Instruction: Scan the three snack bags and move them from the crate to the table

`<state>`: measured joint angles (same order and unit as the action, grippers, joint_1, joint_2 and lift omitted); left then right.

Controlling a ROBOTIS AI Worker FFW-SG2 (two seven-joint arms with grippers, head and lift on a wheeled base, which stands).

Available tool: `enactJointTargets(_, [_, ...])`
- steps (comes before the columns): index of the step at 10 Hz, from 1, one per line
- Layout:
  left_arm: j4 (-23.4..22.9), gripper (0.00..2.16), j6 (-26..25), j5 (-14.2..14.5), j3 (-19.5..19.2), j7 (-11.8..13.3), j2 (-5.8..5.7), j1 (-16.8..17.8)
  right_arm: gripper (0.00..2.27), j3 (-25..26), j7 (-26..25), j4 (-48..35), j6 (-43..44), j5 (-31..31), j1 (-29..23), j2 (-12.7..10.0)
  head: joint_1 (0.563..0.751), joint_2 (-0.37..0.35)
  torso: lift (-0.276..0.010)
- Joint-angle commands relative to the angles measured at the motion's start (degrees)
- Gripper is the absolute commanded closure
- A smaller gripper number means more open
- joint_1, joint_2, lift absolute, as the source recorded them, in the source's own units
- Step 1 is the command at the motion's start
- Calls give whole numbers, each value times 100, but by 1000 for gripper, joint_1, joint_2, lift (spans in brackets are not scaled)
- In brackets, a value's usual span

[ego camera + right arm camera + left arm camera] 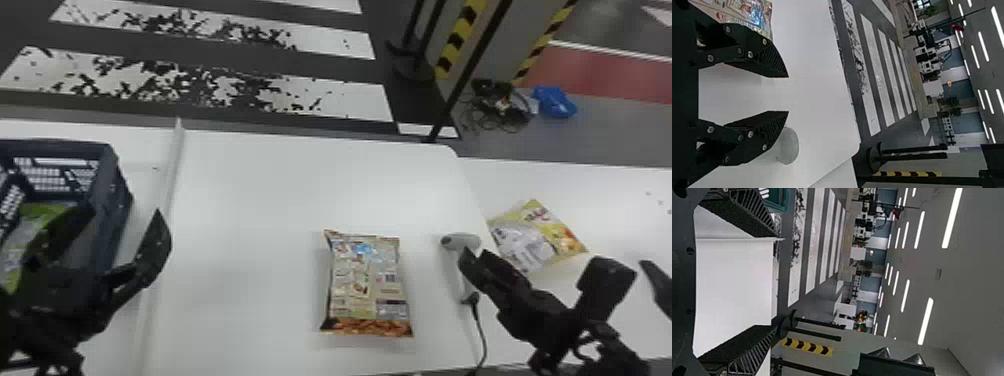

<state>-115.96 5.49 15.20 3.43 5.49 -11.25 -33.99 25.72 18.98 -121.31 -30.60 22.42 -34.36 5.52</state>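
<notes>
Left claw [125,210] is hanging by the dark crate [109,200] on the robot's left, fingers standing wide, nothing between them. Right claw [540,265] is hovering over the right side, fingers also spread with a clear gap, holding nothing. Green bag [20,237] is lying inside the crate, partly behind the left claw; probably one of the snack bags, view's poor there. Tan bag [365,285] is lying flat on the white surface [250,210], between the two claws, its orange-brown end facing the robot. Scanner [462,242] is resting right of the tan bag, near one right claw finger, with its cable [481,330] running toward the near edge. Yellow bag [565,237] is lying farther right, past the scanner.
</notes>
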Motion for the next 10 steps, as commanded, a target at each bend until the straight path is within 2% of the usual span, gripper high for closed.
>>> enactJointTargets(1, [-31, 36, 0, 0, 0, -4, 0, -3, 53, 65, 18, 160, -347, -265, 149, 213, 695, -249, -62])
enactJointTargets(2, [-49, 36, 0, 0, 9, -4, 0, -3, 56, 65, 176, 468, -593, -318, 316, 389, 695, -266, -62])
enactJointTargets(6, [-172, 36, -18, 0, 0, -101, -9, -73, 73, -58, 413, 1312, -610, -678, 817, 556, 695, -300, -62])
enactJointTargets(10, [-278, 36, -35, 0, 0, -215, -9, -152, 76, -339, 528, 2032, -470, -1029, 1301, 732, 695, -296, -62])
